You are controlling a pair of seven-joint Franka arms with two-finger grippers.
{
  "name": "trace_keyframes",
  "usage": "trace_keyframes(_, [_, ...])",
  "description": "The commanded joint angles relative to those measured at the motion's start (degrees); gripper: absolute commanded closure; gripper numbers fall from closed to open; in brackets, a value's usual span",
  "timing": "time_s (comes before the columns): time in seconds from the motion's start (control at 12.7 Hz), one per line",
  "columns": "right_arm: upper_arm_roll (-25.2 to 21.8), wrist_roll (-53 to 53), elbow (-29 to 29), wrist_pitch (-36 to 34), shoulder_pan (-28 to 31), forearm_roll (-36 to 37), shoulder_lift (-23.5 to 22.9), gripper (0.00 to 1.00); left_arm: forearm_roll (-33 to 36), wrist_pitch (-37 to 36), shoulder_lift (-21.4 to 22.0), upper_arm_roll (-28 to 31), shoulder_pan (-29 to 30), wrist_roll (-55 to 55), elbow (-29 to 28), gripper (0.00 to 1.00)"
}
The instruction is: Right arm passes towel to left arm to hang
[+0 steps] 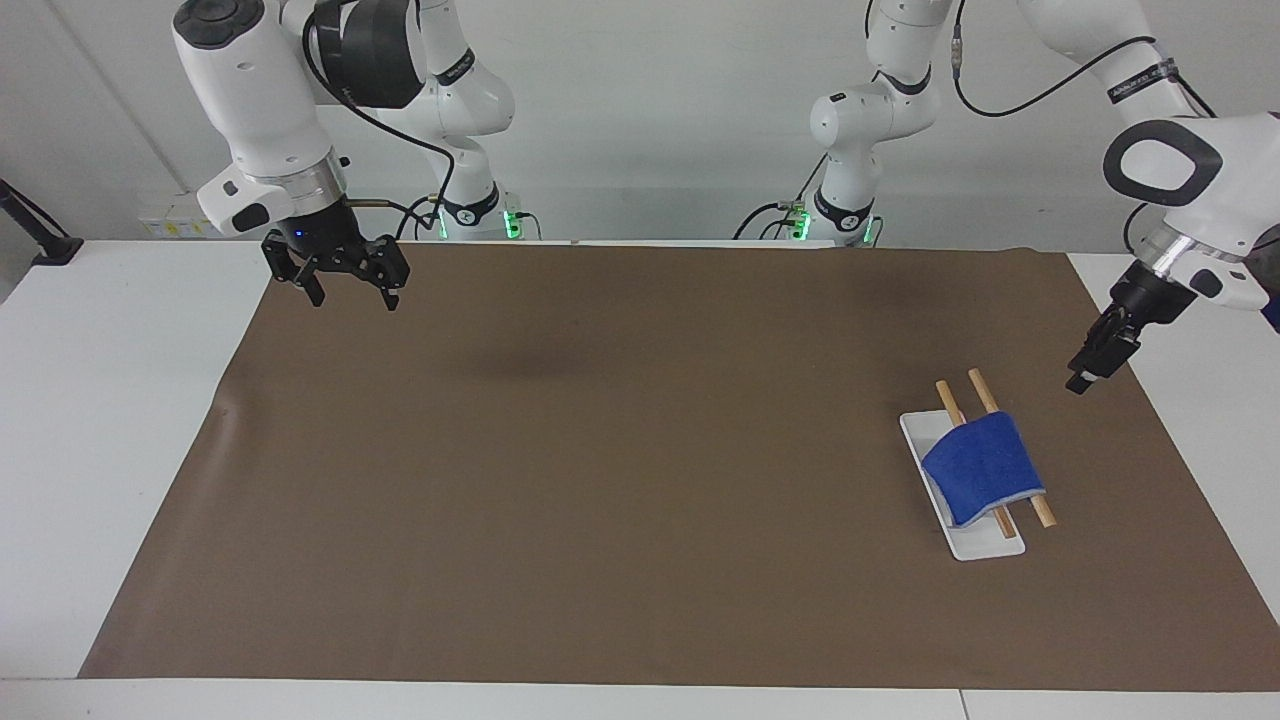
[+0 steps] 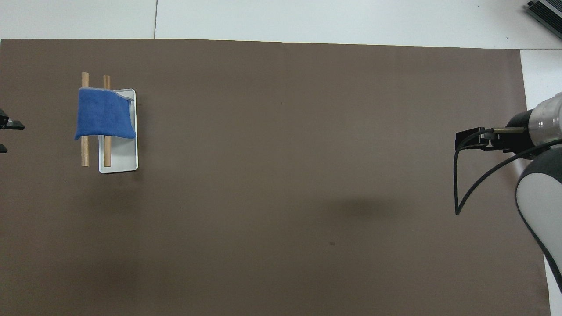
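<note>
The towel (image 1: 983, 468) is hanging draped over two wooden rods (image 1: 1040, 511) above a white tray (image 1: 985, 547), toward the left arm's end of the brown mat (image 1: 600, 480) covering the surface (image 1: 90, 400). At about two o'clock from it in the facing view, the left claw (image 1: 1080, 379) is hovering over the mat's edge, spread and gripping nothing. The right claw (image 1: 352, 294) is waiting over the mat at the right arm's end, spread wide and empty.
</note>
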State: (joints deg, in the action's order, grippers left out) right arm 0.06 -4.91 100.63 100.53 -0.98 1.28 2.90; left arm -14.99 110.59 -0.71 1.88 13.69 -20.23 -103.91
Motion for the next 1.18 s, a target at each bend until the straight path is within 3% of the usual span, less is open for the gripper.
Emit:
trace_keyframes(0.0, [0.0,0.5,-0.3,-0.6,1.2,-0.1,-0.1,0.00,6.6,-10.5,-0.7,-0.3,-3.0,0.2,9.0,0.30])
trace_keyframes(0.31, [0.0,0.5,-0.3,-0.7,1.2,-0.1,-0.1,0.00,17.2,-18.0,-0.6,-0.4,-13.8,0.4,13.3,0.26])
trace_keyframes(0.63, [0.0,0.8,-0.3,-1.3,1.2,-0.1,0.0,0.00,19.1,-19.0,0.2,-0.4,-21.1,2.0,12.9,0.26])
trace_keyframes(0.94, [0.0,1.0,-0.3,-0.3,1.3,-0.1,-0.1,0.00,18.5,-18.6,0.8,-1.2,-22.0,9.0,12.5,0.26])
trace_keyframes(1.1, [0.1,1.0,-0.4,-0.4,1.2,-0.1,0.0,0.00,18.4,-18.5,0.9,-1.2,-21.3,9.7,11.9,0.18])
